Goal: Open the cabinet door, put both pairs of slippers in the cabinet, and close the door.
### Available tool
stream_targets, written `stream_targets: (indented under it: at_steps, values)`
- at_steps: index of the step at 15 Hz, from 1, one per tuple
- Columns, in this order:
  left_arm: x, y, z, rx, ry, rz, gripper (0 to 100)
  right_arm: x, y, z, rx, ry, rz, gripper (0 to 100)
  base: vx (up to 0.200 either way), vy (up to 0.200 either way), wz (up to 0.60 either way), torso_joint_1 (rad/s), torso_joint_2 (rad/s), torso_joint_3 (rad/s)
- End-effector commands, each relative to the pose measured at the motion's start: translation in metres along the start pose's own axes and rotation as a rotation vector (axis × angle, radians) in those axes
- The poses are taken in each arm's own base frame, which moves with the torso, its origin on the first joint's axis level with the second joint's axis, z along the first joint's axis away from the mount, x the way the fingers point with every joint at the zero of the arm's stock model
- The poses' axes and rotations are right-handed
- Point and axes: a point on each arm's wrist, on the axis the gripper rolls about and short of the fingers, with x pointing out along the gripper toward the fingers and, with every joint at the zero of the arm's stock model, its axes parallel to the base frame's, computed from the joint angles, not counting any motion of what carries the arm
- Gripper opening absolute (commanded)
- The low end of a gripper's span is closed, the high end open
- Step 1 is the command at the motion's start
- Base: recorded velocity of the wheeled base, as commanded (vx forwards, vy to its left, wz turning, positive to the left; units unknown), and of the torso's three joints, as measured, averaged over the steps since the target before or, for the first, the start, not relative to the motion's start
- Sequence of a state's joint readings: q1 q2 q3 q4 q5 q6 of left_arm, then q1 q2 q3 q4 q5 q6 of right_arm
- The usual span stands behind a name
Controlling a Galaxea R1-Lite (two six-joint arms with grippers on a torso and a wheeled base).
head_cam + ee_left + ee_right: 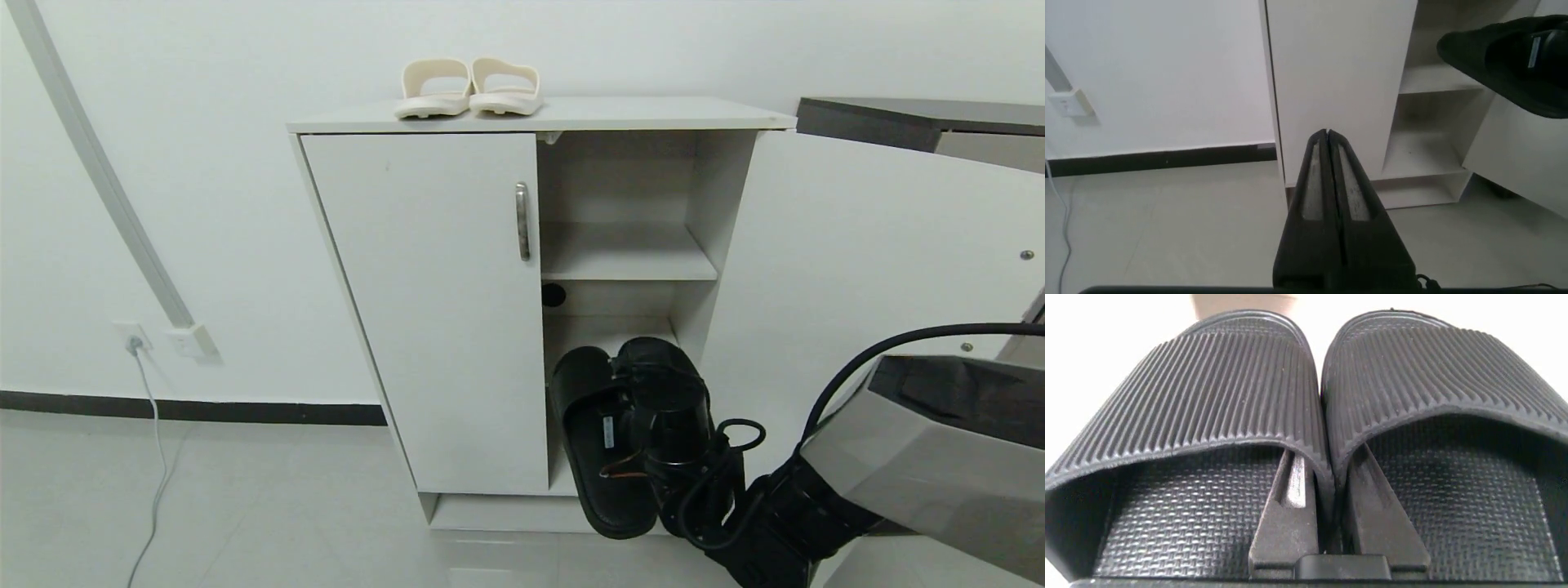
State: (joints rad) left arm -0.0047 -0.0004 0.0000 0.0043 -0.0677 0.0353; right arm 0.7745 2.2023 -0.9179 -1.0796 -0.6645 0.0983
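Right jaws are clamped on the black slippers (608, 437). One finger (1290, 508) sits under each strap, and the two inner strap walls are pinched together between them, so the pair hangs as one bundle. The ribbed straps and pebbled footbeds face the right wrist camera. Left jaws are pressed together, pad to pad, hovering over the floor (1167, 229) in front of the cabinet (490, 513), level with its left door (424, 310). The black pair is held at the mouth of the lower compartment (608, 331) in the cabinet's right half. Toes point inward and heels hang out past the bottom front edge; cannot tell whether the toes touch the compartment floor. The right arm (914, 457) comes in from the lower right, with a black cable (735, 433) looping beside the wrist. The cabinet is white with two doors. The left door is shut, with an upright metal handle (522, 222) at its inner edge; the right door (865, 269) is swung wide open. Inside the open half is an upper shelf (624, 255), with a round hole (553, 295) in the back panel just below it. Cream slippers (469, 88) sit side by side, touching, on the cabinet top (653, 113), near its front edge and left of the middle, above the shut door. On the wall left of the cabinet is a socket (131, 336), with a grey cord (155, 457) trailing down to the floor. A dark-topped unit (922, 114) stands beyond the open door.
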Motion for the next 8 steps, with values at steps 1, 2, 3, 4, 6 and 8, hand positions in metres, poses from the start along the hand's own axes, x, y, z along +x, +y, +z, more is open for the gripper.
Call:
stream_targets:
  at_steps: [1,2,3,4,6,8]
  values:
    - [0.000,0.000,0.000,0.000,0.002,0.000,0,0.007,0.002,0.000,0.009,-0.009,-0.005,0,0.000,0.000,0.00,0.000,0.00,0.000]
    - [0.000,0.000,0.000,0.000,0.002,0.000,0,0.011,0.006,0.001,0.034,-0.015,-0.004,0,0.000,0.000,0.00,0.000,0.00,0.000]
    - [0.000,0.000,0.000,0.000,0.002,0.000,0,0.014,0.009,0.005,0.072,-0.010,-0.004,0,0.000,0.000,0.00,0.000,0.00,0.000]
    - [0.000,0.000,0.000,0.000,0.002,-0.001,0,0.017,0.010,0.005,0.102,0.029,-0.013,0,0.000,0.000,0.00,0.000,0.00,0.000]
    - [0.000,0.000,0.000,0.000,0.002,-0.001,0,0.019,0.010,0.005,0.137,0.085,-0.026,0,0.000,0.000,0.00,0.000,0.00,0.000]
    - [0.000,0.000,0.000,0.000,0.002,0.000,0,0.021,0.010,0.002,0.140,0.101,-0.034,0,0.000,0.000,0.00,0.000,0.00,0.000]
